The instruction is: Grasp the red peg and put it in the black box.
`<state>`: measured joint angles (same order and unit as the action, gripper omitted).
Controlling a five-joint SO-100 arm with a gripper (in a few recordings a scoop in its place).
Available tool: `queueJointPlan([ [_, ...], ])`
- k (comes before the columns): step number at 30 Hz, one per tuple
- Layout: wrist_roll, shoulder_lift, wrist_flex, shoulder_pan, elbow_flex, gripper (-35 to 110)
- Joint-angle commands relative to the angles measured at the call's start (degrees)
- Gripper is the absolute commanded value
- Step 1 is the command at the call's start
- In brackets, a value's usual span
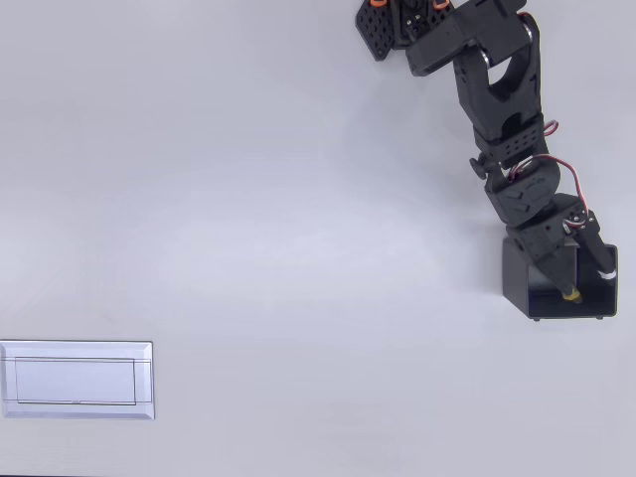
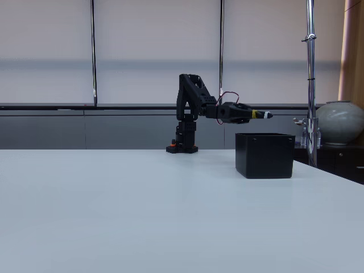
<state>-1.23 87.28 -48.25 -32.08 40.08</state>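
I see my end effector (image 2: 263,115) hanging above the open black box (image 2: 265,154), not touching it. In the overhead view its fingers (image 1: 602,260) look spread apart over the box's dark inside. I cannot make out the red peg. The box stands on the tabletop (image 1: 298,248), well apart from the white tray (image 1: 77,380).

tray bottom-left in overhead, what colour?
White, the flat rectangular tray with thin inner outlines; overhead view shows it best.
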Motion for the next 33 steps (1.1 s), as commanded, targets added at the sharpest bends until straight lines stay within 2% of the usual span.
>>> queueJointPlan([
  [1,0.26,-1.23,-1.93,0.18,0.35,18],
  [5,2.37,-7.21,-1.67,1.58,-4.39,18],
  [14,7.03,-31.55,9.84,6.94,-14.94,0],
  [21,6.86,-50.54,14.59,12.22,-26.89,0],
  [24,6.77,-60.12,24.52,15.82,-30.94,0],
  [27,5.89,-68.82,39.55,19.86,-34.01,0],
  [29,4.39,-73.39,43.33,22.59,-38.76,0],
  [33,3.25,-78.84,63.46,26.54,-39.2,0],
])
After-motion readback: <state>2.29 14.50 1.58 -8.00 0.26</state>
